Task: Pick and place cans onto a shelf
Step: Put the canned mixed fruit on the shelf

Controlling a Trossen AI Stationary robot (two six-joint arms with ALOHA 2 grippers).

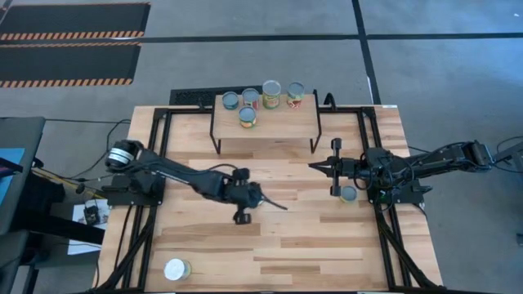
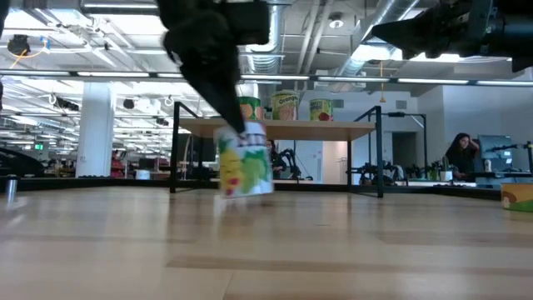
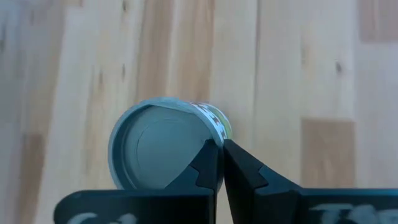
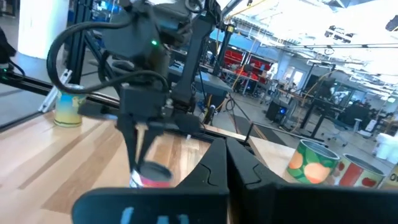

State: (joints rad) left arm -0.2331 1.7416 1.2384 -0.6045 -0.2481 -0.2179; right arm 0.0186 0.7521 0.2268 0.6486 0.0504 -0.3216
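Observation:
A can (image 3: 163, 149) with a silvery top and a yellow-green label (image 2: 244, 162) hangs from my left gripper (image 3: 221, 144), just above the table. The gripper's fingers are shut and point down at the can's rim; in the high view (image 1: 245, 198) it hides the can. The shelf (image 1: 265, 122) at the table's far middle carries several cans (image 1: 271, 90). My right gripper (image 1: 315, 167) is shut and empty, held high and pointing toward the table's left. One can (image 1: 348, 193) stands under the right arm, another (image 1: 176, 269) near the front left corner. My left gripper comes from above, pointing down, and its shut fingertips (image 3: 211, 155) meet the edge of the can's top (image 3: 208, 127). They pinch the rim's lip. The can's bottom is off the table and it leans slightly.
The shelf's black legs (image 2: 174, 158) stand on the far part of the table. A can (image 2: 517, 196) shows at the low view's right edge. A person (image 2: 460, 154) sits in the room beyond. Black frame rails run along the table's left and right sides.

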